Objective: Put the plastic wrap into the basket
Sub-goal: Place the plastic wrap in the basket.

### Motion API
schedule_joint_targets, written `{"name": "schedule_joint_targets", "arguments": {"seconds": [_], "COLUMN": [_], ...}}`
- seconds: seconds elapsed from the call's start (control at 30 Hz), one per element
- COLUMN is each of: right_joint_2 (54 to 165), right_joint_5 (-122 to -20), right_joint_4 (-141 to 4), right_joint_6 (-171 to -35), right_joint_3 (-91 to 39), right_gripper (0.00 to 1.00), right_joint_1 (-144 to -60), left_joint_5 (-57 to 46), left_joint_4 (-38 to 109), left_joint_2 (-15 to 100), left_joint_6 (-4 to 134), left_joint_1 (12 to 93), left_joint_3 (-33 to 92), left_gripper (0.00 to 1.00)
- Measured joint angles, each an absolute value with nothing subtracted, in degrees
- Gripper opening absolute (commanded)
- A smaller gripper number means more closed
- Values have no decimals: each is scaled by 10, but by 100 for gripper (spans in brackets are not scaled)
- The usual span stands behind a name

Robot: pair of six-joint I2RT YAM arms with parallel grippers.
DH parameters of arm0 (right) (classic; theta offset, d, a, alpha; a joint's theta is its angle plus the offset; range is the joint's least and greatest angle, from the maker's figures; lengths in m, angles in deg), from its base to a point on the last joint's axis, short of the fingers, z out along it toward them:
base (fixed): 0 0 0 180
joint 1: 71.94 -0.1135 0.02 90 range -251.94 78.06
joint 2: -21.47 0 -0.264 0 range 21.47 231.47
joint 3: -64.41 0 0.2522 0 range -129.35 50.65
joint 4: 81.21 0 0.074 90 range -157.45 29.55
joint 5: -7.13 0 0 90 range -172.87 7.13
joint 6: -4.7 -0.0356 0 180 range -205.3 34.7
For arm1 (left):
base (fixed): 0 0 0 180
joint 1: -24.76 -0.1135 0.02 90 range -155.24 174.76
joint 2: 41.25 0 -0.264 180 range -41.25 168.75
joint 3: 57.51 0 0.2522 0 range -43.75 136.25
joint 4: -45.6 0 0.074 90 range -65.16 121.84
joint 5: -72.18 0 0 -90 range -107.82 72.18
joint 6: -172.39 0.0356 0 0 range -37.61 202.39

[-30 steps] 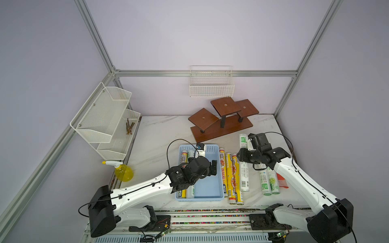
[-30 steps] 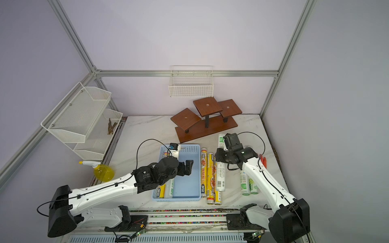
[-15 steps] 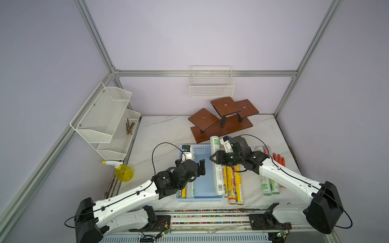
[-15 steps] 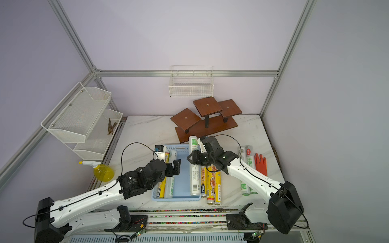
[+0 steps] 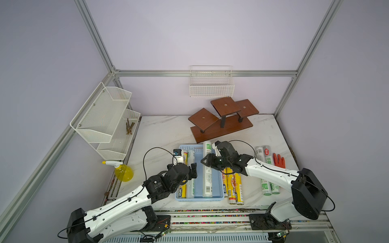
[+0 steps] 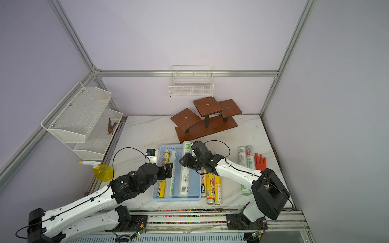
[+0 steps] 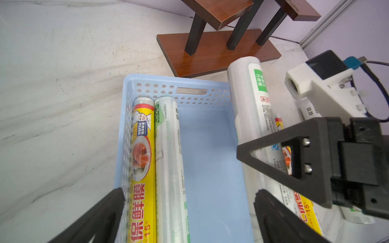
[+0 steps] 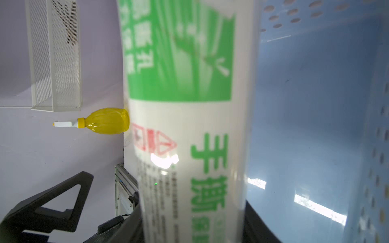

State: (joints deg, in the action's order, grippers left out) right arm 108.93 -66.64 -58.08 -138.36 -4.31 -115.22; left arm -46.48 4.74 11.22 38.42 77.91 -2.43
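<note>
Just below the centre of both top views, the right gripper (image 5: 207, 163) is clamped across a white roll (image 5: 207, 183) with green print. It holds the roll lengthwise over the right half of the blue basket (image 5: 199, 198), likely so it lands parallel to the yellow roll (image 7: 143, 157) and pale roll (image 7: 168, 160) along the left wall. The left gripper (image 7: 190, 190) hangs above those two, jaws apart and empty, seemingly out of the way. The white roll's top end juts past the basket's upper edge; whether its lower end touches the floor I cannot tell. The right arm hides part of the spare rolls (image 5: 265, 187) at lower right.
</note>
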Motion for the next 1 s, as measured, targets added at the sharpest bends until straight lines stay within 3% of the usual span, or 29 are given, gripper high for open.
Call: {"name": "schedule_joint_targets", "arguments": {"seconds": [0.43,1.0], "right_joint_2": [1186,1234], "right_joint_5": [-632,-662], "right_joint_4": [-630,-605], "right_joint_6": [-1411,-1386], "right_joint_3": [-81,-110], "right_gripper": [35,37], "right_joint_1": [-1164,-1165], "left_joint_5": [-364,-315], "left_joint_4": [24,48], "left_joint_2": [94,79], "left_joint_6": [385,384], "left_joint_1": [712,706], "left_joint_3": [-30,-54], "left_gripper": [100,100]}}
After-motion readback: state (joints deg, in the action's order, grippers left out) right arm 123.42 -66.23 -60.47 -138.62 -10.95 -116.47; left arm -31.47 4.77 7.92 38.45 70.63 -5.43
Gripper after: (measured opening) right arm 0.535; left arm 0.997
